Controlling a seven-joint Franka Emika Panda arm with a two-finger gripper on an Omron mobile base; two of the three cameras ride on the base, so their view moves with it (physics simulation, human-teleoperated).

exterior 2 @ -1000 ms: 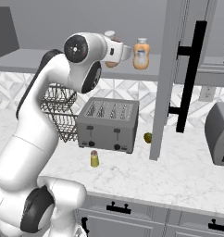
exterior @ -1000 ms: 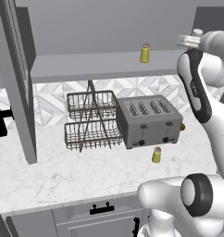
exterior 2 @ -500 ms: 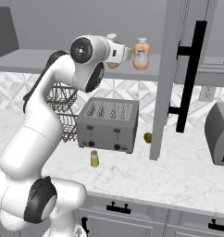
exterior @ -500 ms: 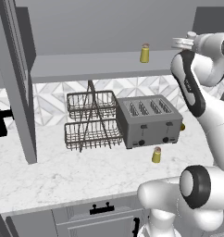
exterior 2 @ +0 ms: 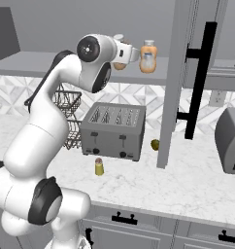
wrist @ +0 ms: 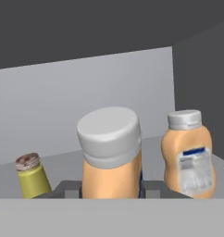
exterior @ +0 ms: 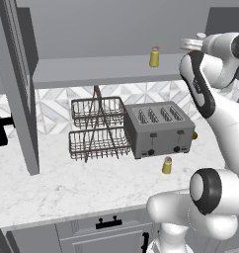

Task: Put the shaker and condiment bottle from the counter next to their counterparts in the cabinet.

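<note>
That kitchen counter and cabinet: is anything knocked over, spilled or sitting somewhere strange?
Nothing is spilled or broken. One oddity: a small yellowish object lies on the counter to the right of the toaster, seemingly on its side; it is too small to identify. The shaker in front of the toaster stands upright, as does the shelf's pear-shaped bottle.

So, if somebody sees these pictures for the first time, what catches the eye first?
Probably the white arm reaching up to the cabinet shelf, its end effector shut on an orange condiment bottle. Beside it on the shelf stand a bulbous orange bottle and a small yellow shaker. Below, another shaker waits on the marble counter before the toaster.
</note>
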